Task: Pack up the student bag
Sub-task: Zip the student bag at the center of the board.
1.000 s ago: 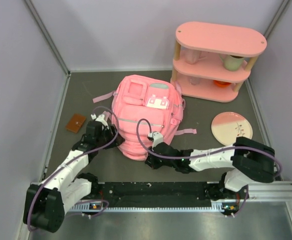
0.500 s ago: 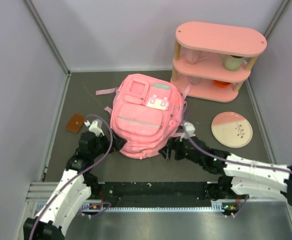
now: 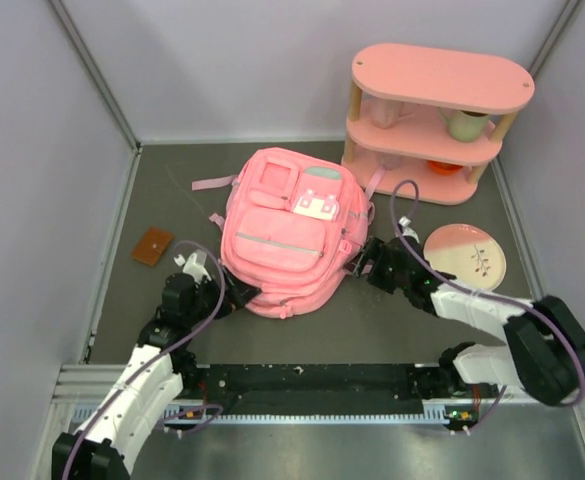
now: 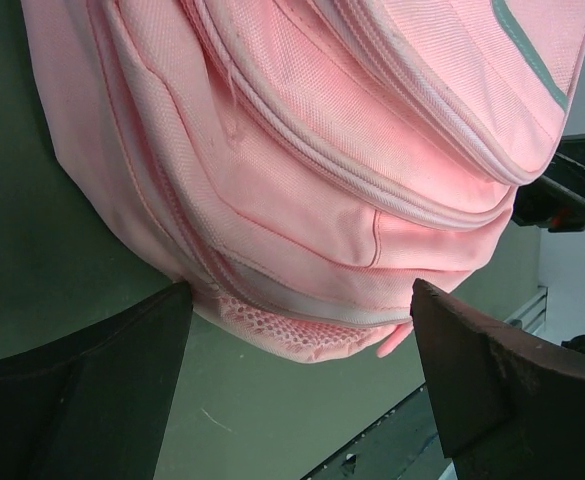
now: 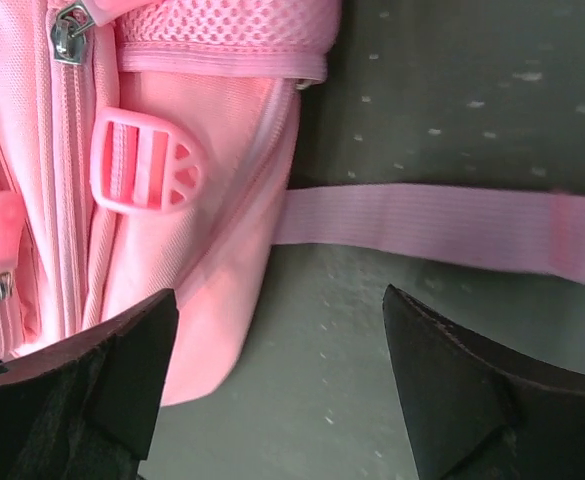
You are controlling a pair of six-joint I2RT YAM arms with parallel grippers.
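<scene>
We see student bag [image 3: 284, 235] flat, front up, long axis near-to-far, small pockets [image 3: 294, 190] at far end. Left gripper [image 3: 234, 296] and right gripper [image 3: 360, 258] gape wide either side, gripping nothing.

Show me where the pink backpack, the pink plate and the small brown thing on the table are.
student bag [image 3: 277, 245], top external view, on its front pocket.
pink plate [image 3: 452, 262], top external view, bare centre.
brown flat item [image 3: 152, 245], top external view, its middle.
</scene>
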